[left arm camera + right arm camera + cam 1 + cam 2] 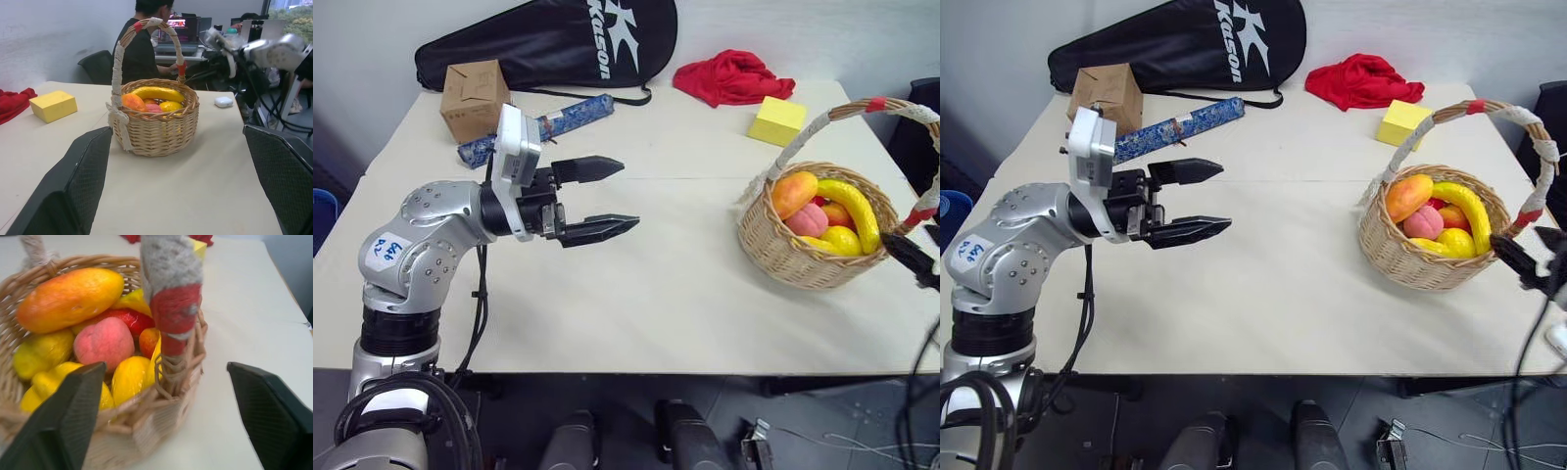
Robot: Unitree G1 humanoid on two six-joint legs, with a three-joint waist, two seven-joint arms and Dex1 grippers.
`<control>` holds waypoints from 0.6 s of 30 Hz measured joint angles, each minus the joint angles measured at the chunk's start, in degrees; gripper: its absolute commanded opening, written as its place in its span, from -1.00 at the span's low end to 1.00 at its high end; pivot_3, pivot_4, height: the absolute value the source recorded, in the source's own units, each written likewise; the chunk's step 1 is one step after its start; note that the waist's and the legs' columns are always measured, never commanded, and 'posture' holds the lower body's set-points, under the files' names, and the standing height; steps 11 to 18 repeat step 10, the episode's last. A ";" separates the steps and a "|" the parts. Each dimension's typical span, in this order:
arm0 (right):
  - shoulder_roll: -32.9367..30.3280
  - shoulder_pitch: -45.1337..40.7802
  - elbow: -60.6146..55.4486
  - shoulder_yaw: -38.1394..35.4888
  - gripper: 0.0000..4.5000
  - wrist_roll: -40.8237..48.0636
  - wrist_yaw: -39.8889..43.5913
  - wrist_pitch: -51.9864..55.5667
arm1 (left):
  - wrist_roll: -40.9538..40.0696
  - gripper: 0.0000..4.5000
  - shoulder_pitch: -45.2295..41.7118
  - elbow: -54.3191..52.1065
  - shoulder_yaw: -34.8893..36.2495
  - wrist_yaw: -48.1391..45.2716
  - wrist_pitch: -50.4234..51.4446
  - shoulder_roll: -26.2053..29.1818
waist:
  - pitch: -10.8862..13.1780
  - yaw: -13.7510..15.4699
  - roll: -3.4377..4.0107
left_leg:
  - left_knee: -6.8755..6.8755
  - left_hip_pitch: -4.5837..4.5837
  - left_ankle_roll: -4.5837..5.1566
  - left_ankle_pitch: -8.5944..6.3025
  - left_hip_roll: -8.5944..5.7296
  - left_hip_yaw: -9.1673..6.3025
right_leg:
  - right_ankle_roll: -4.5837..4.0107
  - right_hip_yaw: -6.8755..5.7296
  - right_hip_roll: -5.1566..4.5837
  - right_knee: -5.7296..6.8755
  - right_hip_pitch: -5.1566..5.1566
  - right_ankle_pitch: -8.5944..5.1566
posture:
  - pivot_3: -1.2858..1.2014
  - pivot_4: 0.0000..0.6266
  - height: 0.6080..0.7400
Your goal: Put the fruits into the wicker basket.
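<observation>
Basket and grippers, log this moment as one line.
fruits: in basket | left gripper: open, empty, over table | right gripper: open, empty, beside basket

The basket stands upright on the counter, framed between the left end effector's two black fingers, which are spread wide apart with nothing between them. Inside lie a banana, a mango, a peach and a yellow fruit. A yellow block and red cloth sit to one side, a small white object to the other, and beyond it are the right end effector and a seated person.
</observation>
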 measured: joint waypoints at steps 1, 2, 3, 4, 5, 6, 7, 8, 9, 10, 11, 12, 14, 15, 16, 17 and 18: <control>-1.66 1.43 0.24 -2.10 0.99 0.53 1.70 1.38 | 0.11 1.00 0.24 0.28 0.03 -0.32 -0.04 0.32 | 0.01 0.02 0.02 | -0.09 0.16 0.01 -0.01 0.01 0.01 | 0.02 0.00 0.05 -0.12 0.18 0.01 | 0.03 -0.52 1.00; -4.10 3.23 0.91 -5.84 0.99 1.67 4.74 4.19 | 0.44 1.00 0.29 0.89 0.05 -0.84 -0.21 0.58 | 0.01 0.03 0.02 | -0.11 0.33 0.03 -0.04 0.03 0.03 | 0.03 0.00 0.09 -0.20 0.39 0.02 | 0.03 -0.52 1.00; -6.44 4.30 1.67 -8.64 0.99 2.78 7.15 6.87 | 0.77 1.00 0.33 1.22 0.07 -1.21 -0.41 0.83 | 0.01 0.05 0.01 | -0.11 0.41 0.08 -0.08 0.02 0.06 | 0.03 0.00 0.10 -0.22 0.45 0.02 | 0.03 -0.52 1.00; -9.60 5.15 2.64 -12.83 0.99 4.23 10.29 10.44 | 1.03 1.00 0.35 1.47 0.13 -1.99 -0.79 1.36 | 0.02 -0.06 0.01 | -0.14 0.51 0.12 -0.13 0.04 0.17 | 0.04 0.01 0.11 -0.25 0.49 0.02 | 0.03 -0.52 1.00; -10.88 5.55 2.70 -14.92 0.99 4.84 11.74 11.74 | 1.09 1.00 0.34 1.73 0.17 -2.28 -1.02 1.43 | 0.02 -0.16 -0.02 | -0.14 0.61 0.11 -0.18 0.09 0.19 | 0.04 0.03 0.16 -0.27 0.59 0.02 | 0.03 -0.52 1.00; -12.06 6.37 2.67 -16.22 0.99 5.37 13.83 12.81 | 1.18 1.00 0.34 2.38 0.18 -2.75 -1.25 1.44 | 0.05 -0.30 -0.10 | -0.14 0.82 0.09 -0.27 0.19 0.19 | 0.03 0.05 0.21 -0.39 0.83 0.01 | 0.03 -0.52 1.00; -12.42 6.72 2.66 -16.66 0.99 5.62 15.01 13.36 | 1.28 1.00 0.34 2.97 0.18 -3.02 -1.42 1.45 | 0.06 -0.45 -0.14 | -0.13 0.96 0.07 -0.32 0.29 0.15 | 0.02 0.09 0.35 -0.53 1.06 0.01 | 0.03 -0.52 1.00; -12.48 7.11 2.66 -16.81 0.99 5.67 16.42 13.62 | 1.70 1.00 0.34 3.36 0.18 -3.22 -1.73 1.55 | 0.05 -0.53 -0.17 | -0.10 0.98 0.03 -0.39 0.37 0.10 | 0.02 0.15 0.50 -0.63 1.15 0.01 | 0.03 -0.52 1.00; -12.46 7.30 2.67 -16.78 0.99 5.80 17.29 13.80 | 2.25 1.00 0.34 3.50 0.17 -3.41 -2.03 1.63 | 0.05 -0.60 -0.18 | -0.07 0.94 0.03 -0.42 0.38 0.09 | 0.03 0.25 0.54 -0.63 1.14 0.02 | 0.03 -0.52 1.00; -12.39 7.18 2.64 -16.70 0.99 6.06 17.87 13.98 | 2.93 1.00 0.34 3.60 0.15 -3.56 -2.51 1.63 | 0.04 -0.62 -0.16 | -0.07 0.93 0.07 -0.45 0.35 0.14 | 0.07 0.39 0.54 -0.63 1.11 0.03 | 0.03 -0.52 1.00; -12.39 7.18 2.64 -16.70 0.99 6.06 17.87 13.98 | 2.93 1.00 0.34 3.60 0.15 -3.56 -2.51 1.63 | 0.04 -0.62 -0.16 | -0.07 0.93 0.07 -0.45 0.35 0.14 | 0.07 0.39 0.54 -0.63 1.11 0.03 | 0.03 -0.52 1.00; -12.39 7.18 2.64 -16.70 0.99 6.06 17.87 13.98 | 2.93 1.00 0.34 3.60 0.15 -3.56 -2.51 1.63 | 0.04 -0.62 -0.16 | -0.07 0.93 0.07 -0.45 0.35 0.14 | 0.07 0.39 0.54 -0.63 1.11 0.03 | 0.03 -0.52 1.00; -12.39 7.18 2.64 -16.70 0.99 6.06 17.87 13.98 | 2.93 1.00 0.34 3.60 0.15 -3.56 -2.51 1.63 | 0.04 -0.62 -0.16 | -0.07 0.93 0.07 -0.45 0.35 0.14 | 0.07 0.39 0.54 -0.63 1.11 0.03 | 0.03 -0.52 1.00; -12.39 7.18 2.64 -16.70 0.99 6.06 17.87 13.98 | 2.93 1.00 0.34 3.60 0.15 -3.56 -2.51 1.63 | 0.04 -0.62 -0.16 | -0.07 0.93 0.07 -0.45 0.35 0.14 | 0.07 0.39 0.54 -0.63 1.11 0.03 | 0.03 -0.52 1.00; -12.39 7.18 2.64 -16.70 0.99 6.06 17.87 13.98 | 2.93 1.00 0.34 3.60 0.15 -3.56 -2.51 1.63 | 0.04 -0.62 -0.16 | -0.07 0.93 0.07 -0.45 0.35 0.14 | 0.07 0.39 0.54 -0.63 1.11 0.03 | 0.03 -0.52 1.00; -12.39 7.18 2.64 -16.70 0.99 6.06 17.87 13.98 | 2.93 1.00 0.34 3.60 0.15 -3.56 -2.51 1.63 | 0.04 -0.62 -0.16 | -0.07 0.93 0.07 -0.45 0.35 0.14 | 0.07 0.39 0.54 -0.63 1.11 0.03 | 0.03 -0.52 1.00; -12.39 7.18 2.64 -16.70 0.99 6.06 17.87 13.98 | 2.93 1.00 0.34 3.60 0.15 -3.56 -2.51 1.63 | 0.04 -0.62 -0.16 | -0.07 0.93 0.07 -0.45 0.35 0.14 | 0.07 0.39 0.54 -0.63 1.11 0.03 | 0.03 -0.52 1.00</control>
